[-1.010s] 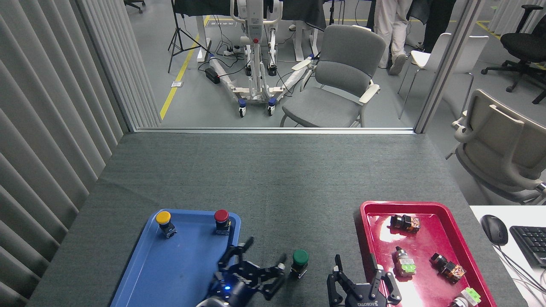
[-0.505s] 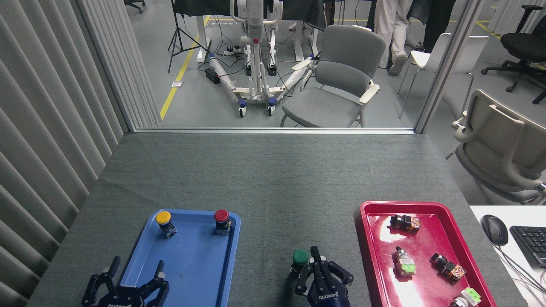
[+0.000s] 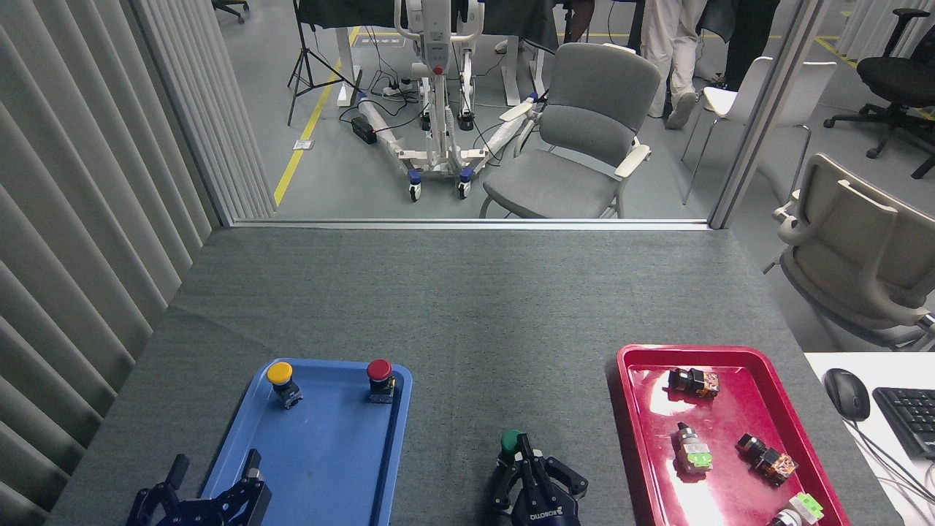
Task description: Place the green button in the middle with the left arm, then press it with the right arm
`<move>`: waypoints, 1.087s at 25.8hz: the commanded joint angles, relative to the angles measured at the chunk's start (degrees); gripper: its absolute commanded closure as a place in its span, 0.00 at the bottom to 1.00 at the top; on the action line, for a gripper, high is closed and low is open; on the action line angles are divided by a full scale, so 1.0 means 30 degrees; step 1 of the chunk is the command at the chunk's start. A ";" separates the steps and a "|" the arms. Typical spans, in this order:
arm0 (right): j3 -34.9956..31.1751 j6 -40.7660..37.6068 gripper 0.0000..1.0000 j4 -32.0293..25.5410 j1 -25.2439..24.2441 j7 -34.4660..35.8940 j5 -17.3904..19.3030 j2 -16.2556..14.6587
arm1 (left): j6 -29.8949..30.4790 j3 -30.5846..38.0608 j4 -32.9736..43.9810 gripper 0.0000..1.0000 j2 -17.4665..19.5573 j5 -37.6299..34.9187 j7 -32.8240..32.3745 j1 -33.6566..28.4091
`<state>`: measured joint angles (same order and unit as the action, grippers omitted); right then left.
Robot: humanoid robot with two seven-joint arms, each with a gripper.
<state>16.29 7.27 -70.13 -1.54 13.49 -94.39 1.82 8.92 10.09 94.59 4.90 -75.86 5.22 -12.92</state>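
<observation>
The green button [image 3: 509, 440] stands upright on the bare dark-grey cloth of the middle [image 3: 467, 394], between the two trays. My right gripper [image 3: 525, 451] comes up from the bottom edge with its fingers drawn together. Its tip lies against the right side of the green cap and hides part of it. My left gripper [image 3: 216, 462] is low at the bottom left, over the near edge of the blue tray [image 3: 329, 453], far from the button. Its two fingers are spread apart with nothing between them.
The blue tray holds a yellow-capped button [image 3: 281, 380] and a red-capped button [image 3: 379, 378] at its far end. A red tray [image 3: 738, 431] on the right holds several switch parts. A mouse [image 3: 846, 392] and a keyboard [image 3: 909, 416] lie beyond the table's right edge.
My left gripper let go beside the green button and drew back to the bottom left. My right gripper shut, swung left and came down against the green cap.
</observation>
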 commanded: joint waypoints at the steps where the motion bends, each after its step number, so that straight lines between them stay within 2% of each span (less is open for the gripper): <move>1: -0.0039 0.0007 0.86 -0.0030 -0.0015 -0.0103 0.0028 -0.0050 | -0.0394 0.0037 -0.0124 0.01 -0.0050 0.0119 0.0047 0.0000; 4: -0.0039 0.0242 0.82 -0.0968 -0.0015 0.0541 0.0057 -0.0050 | -0.0511 0.0066 -0.0065 0.01 -0.0021 0.0090 0.0047 0.0029; 5: -0.0039 0.0359 0.75 -0.1408 -0.0015 0.1157 0.0087 0.0009 | -0.0511 0.0066 -0.0065 0.01 -0.0021 0.0090 0.0047 0.0029; 9: -0.0215 0.0711 0.14 -0.3048 -0.0454 0.1977 0.0233 0.0009 | -0.0570 0.0476 -0.0270 0.01 0.0038 0.0178 0.0047 -0.0059; 10: -0.0215 0.0711 0.05 -0.3224 -0.0601 0.1977 0.0233 0.0009 | -0.0511 0.0769 -0.0299 0.01 0.0038 0.0178 0.0047 -0.0059; 16: -0.1826 0.0740 0.01 -0.4308 -0.2066 0.1948 0.0262 -0.0226 | -0.0540 0.0974 -0.0241 0.01 -0.0109 0.0207 0.0047 -0.0235; 19: -0.2822 0.0769 0.01 -0.5157 -0.3003 0.1860 0.0584 -0.0929 | -0.0482 0.0974 -0.0124 0.01 -0.0109 0.0207 0.0017 -0.0235; 21: -0.3555 0.0652 0.01 -0.5626 -0.3443 0.1772 0.0848 -0.1017 | -0.0394 0.0974 -0.0065 0.01 -0.0109 0.0207 0.0047 -0.0235; 28: -0.4404 0.0623 0.01 -0.5831 -0.4351 0.1655 0.0995 -0.1222 | -0.0365 0.0945 -0.0065 0.01 -0.0109 0.0236 -0.0100 -0.0235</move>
<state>4.20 9.20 -87.41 -13.57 18.56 -91.54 -1.52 7.84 12.94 94.39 4.57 -75.22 5.08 -13.63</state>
